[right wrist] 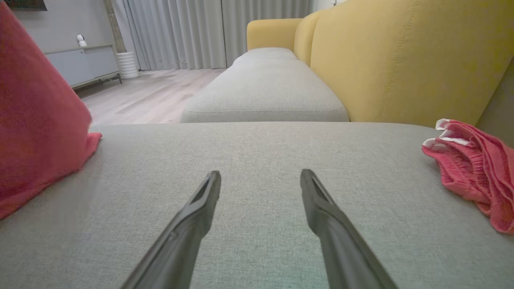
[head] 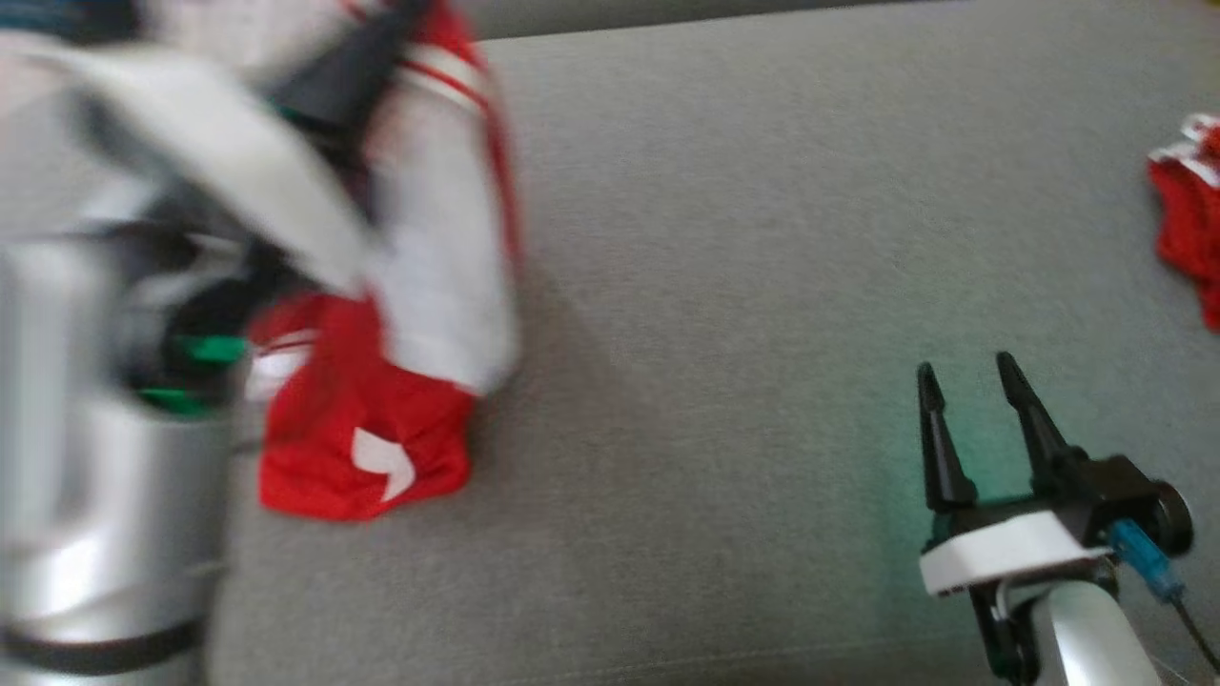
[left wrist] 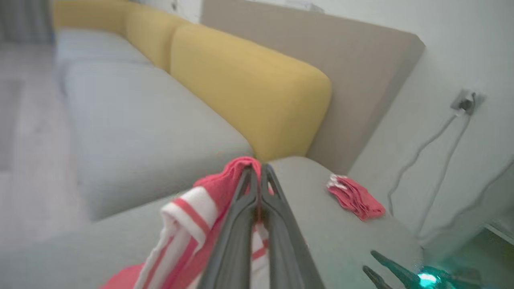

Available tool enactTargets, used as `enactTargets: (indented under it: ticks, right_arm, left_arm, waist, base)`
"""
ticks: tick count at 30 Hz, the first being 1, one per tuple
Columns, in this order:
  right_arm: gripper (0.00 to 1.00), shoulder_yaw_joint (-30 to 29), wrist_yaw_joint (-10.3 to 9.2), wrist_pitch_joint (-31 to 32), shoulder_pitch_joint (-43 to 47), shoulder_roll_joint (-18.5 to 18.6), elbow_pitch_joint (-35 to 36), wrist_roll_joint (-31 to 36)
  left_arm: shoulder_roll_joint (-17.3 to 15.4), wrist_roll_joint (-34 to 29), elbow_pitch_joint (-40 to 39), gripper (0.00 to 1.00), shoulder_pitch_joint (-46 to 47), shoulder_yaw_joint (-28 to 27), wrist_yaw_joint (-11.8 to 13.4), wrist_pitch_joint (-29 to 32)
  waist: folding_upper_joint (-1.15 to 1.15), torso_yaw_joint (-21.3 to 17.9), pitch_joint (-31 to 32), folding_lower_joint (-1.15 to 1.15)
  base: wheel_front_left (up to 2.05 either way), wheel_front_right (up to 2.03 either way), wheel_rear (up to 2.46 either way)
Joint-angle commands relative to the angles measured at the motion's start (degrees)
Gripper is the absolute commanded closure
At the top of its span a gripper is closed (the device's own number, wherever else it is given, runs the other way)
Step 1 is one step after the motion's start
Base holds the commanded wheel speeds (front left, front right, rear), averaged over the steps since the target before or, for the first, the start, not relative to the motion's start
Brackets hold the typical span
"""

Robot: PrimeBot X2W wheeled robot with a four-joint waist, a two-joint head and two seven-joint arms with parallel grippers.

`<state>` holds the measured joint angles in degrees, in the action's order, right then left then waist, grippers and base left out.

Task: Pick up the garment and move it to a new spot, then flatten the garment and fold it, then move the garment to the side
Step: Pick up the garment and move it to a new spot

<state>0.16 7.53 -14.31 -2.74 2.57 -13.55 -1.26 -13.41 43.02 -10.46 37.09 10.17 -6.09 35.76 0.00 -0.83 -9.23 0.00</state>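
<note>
Garment (head: 362,429) up on the left side, and we can see it's a red piece with white panels and red stripes, hanging from the left gripper (left wrist: 258,170). We look along that gripper's fingers (left wrist: 237,224) in the left wrist view: the two are pressed together right to the tips, with a fold of red cloth pinched between them and bunched over the top. Down below, the red lower end with its white mark lies on the grey seat cushion (head: 762,238), so we have it draped, top lifted, bottom touching. In the head view the left forearm (head: 95,457) is a blur just beside it.

Over on the right, the right gripper (head: 965,372) sits low over the cushion, fingers spread wide apart and holding nothing, well apart from the garment. We see bare grey fabric through the gap in the right wrist view. Further right, near the cushion's edge, a second red cloth (head: 1187,229) with white trim lies crumpled, apart from both grippers. Behind the seat runs the yellow backrest (left wrist: 249,92).
</note>
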Motion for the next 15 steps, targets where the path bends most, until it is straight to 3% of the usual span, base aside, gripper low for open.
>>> enactTargets:
  ticks: [1,7,15]
  right_arm:
    - [0.0,2.04,-0.04,-0.69,-2.41,0.31,1.39,-0.6]
    - [0.0,5.89,-0.04,-0.69,-5.22,0.31,0.75,-4.0]
    - [0.0,8.75,-0.04,-0.69,-6.22,0.31,-0.02,-8.58]
  left_arm:
    - [0.18,-0.22,0.14,1.0,2.92,0.88,-0.48,-0.08]
    - [6.51,1.53,12.28,1.0,5.9,13.92,-1.28,-0.58]
    - [8.91,4.72,23.79,1.0,11.05,25.3,-1.38,-3.38]
  waist:
    - [0.0,-2.53,-1.19,0.0]
    - [0.0,-11.0,-4.41,0.0]
    - [0.0,-20.09,-7.4,0.0]
  base:
    - [0.0,0.0,0.0]
    - [0.0,0.0,0.0]
    - [0.0,0.0,0.0]
